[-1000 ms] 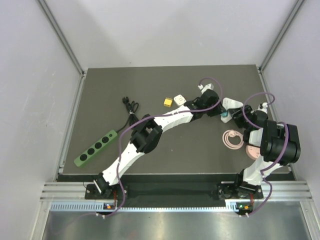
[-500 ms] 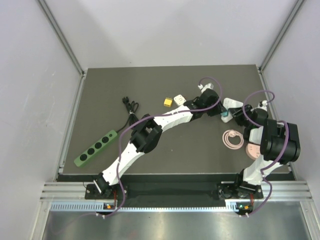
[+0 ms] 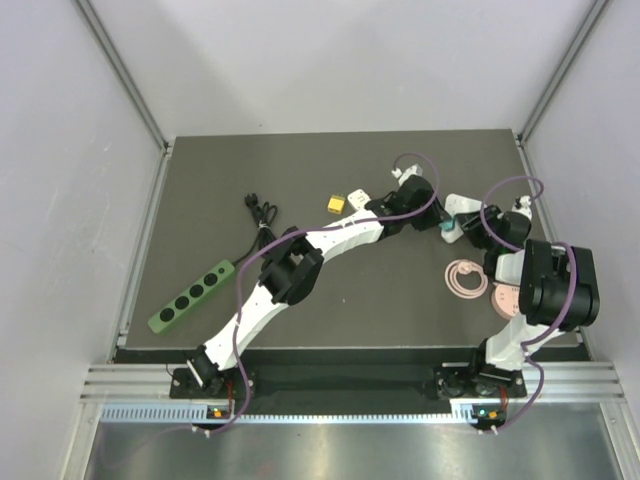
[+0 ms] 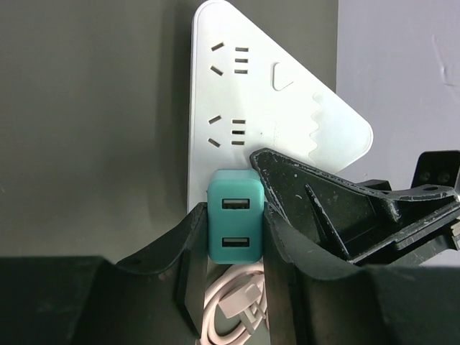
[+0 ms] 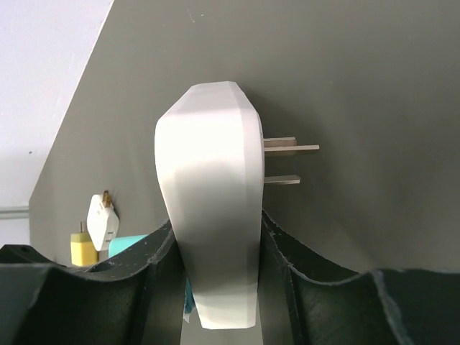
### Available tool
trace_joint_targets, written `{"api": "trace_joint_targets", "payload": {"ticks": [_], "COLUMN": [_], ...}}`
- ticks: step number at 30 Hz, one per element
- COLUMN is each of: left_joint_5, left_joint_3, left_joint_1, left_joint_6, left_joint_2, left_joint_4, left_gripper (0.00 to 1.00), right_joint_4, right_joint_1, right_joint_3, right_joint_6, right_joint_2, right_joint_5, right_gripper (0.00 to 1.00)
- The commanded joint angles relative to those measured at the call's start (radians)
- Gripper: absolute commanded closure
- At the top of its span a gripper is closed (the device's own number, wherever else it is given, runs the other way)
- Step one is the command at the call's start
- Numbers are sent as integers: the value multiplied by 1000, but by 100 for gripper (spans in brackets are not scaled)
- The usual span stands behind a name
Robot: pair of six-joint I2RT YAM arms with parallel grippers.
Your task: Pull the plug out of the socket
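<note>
1. The left gripper [image 4: 234, 219] is closed narrowly on the plug [image 4: 233, 226]. Its fingers [image 4: 188, 251] press the plug's two opposite sides, with no gap visible on either side.
2. The plug is a teal cube. The face with two slot-shaped ports is turned toward the left wrist camera. It sits against the flat face of the socket [image 4: 269, 108], at the edge nearest that camera and below two sets of pin holes. No gap shows between plug and socket; how deeply it is seated cannot be told.
3. The right gripper [image 5: 215, 224] is clamped on the socket, which appears edge-on in the right wrist view. Its fingers [image 5: 291, 262] bear on the socket's two broad faces.
4. Metal prongs [image 5: 289, 149] project from one broad face of the socket. A sliver of the teal plug shows at the opposite face, behind the finger.
5. Whether the socket touches the mat [image 3: 300, 170] or is held off it cannot be determined.
6. A loop of pale pink cable [image 4: 233, 313] is visible below the plug, between the left fingers.
7. In the top view both grippers meet at the right rear of the mat, the left arm reaching diagonally across it.
8. A yellow cube [image 3: 334, 203] and a white cube [image 3: 357, 198] lie just beside each other, near the left gripper's wrist.
9. A pink disc [image 3: 508, 300] lies by the right arm. A green power strip [image 3: 191, 296] and a black cable [image 3: 262, 212] lie well apart on the left.
</note>
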Motion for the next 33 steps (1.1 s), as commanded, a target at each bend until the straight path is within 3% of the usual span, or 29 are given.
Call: {"api": "trace_joint_targets", "payload": {"ticks": [1,9,33], "left_joint_5": [23,6,15], "left_joint_3": [4,-3,1], "left_joint_1": [-2,9,9], "left_joint_6": [-45,-33,10], "left_joint_2": [-40,-78,-155], "left_joint_4": [38,38,32], "left_gripper": [100,100,100], "right_joint_4": [-69,-164,-291], "right_joint_1": [21,79,82], "right_joint_3": [17,43,112], "right_joint_6": [-33,-72,-50], "right_joint_2": [-47,-84,-47], "right_joint_5": [74,194,251], "right_gripper": [100,100,100]}}
